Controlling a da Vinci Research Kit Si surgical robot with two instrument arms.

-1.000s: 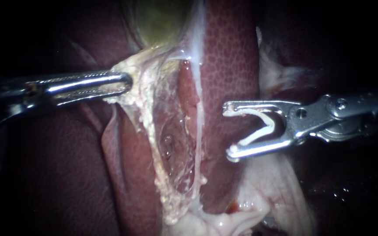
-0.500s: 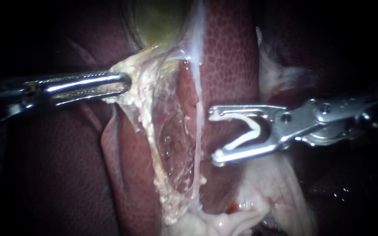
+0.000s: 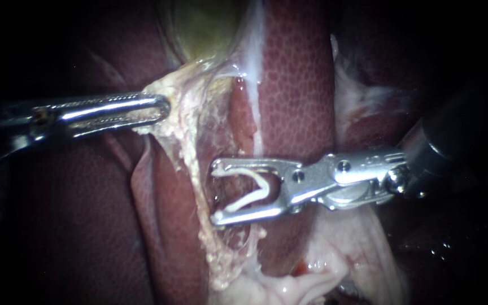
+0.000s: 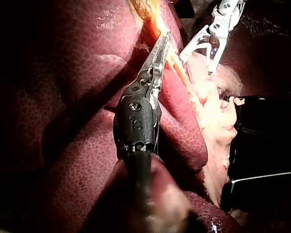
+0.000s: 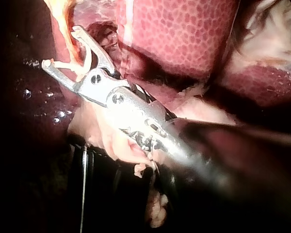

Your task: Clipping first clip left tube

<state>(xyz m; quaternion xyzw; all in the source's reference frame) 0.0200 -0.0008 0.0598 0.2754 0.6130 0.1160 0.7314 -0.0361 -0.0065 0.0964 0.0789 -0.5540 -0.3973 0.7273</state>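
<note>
My left instrument (image 3: 162,107) comes in from the left with its jaws shut on pale tissue just below the greenish gallbladder (image 3: 204,28), holding it taut. From there the left tube (image 3: 190,158), a pale grainy strand, runs downward. My right instrument (image 3: 216,192) carries an open white clip (image 3: 248,198) in its wide-apart jaws. Its jaw tips lie at the left tube's right side, and its jaws cross over the thin right tube (image 3: 255,113). The left wrist view shows the left instrument (image 4: 164,41) shut on orange-lit tissue. In the right wrist view the right instrument (image 5: 62,46) holds the clip (image 5: 70,65).
Dark red liver (image 3: 295,85) lies behind both tubes, with another lobe (image 3: 57,226) at the lower left. Pale fatty tissue (image 3: 289,282) bunches at the bottom. A black block (image 4: 262,131) sits beside the tissue in the left wrist view.
My right instrument has moved left and slightly down with the clip, from in front of the liver to the left tube. The left instrument has kept its hold and position.
</note>
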